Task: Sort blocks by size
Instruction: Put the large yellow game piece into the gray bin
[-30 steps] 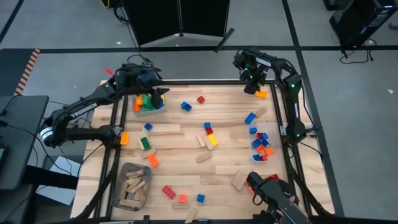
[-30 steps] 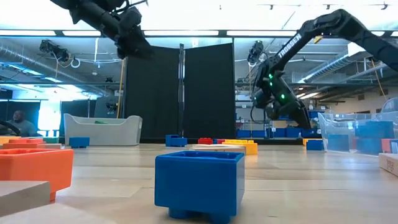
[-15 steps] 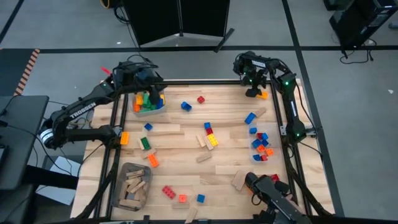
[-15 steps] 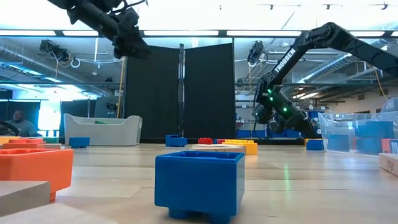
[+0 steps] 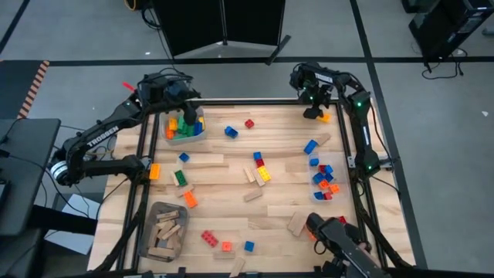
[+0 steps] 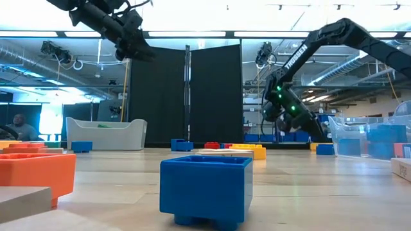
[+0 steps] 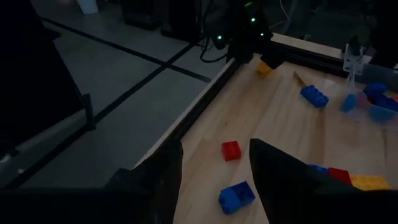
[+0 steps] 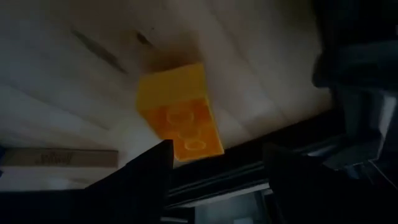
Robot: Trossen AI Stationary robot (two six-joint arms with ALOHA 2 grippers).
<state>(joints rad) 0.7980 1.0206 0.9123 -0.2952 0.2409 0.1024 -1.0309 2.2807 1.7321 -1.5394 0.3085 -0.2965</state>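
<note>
Table: pale wood planks, black frame rails.

Changes since a second ago: left arm has drawn back toward the far left corner; left gripper still hangs over the clear bin. Right gripper has shifted slightly along the far right edge, staying low at the yellow brick. Blocks on the table lie as before.

Left gripper: fingers spread apart, nothing between them (red brick and blue brick lie on the wood ahead of it, apart).

Right gripper: fingers spread, gap clear. The yellow brick, glossy plastic with round studs, lies just ahead of the fingertips on the wood by the frame rail, not pinched. A plain tan wooden piece lies near it.

Grey bin, well away from both grippers: flat tan wooden pieces, matte. Clear bin under the left gripper: studded bricks, orange, green, yellow. Loose bricks scattered between.
</note>
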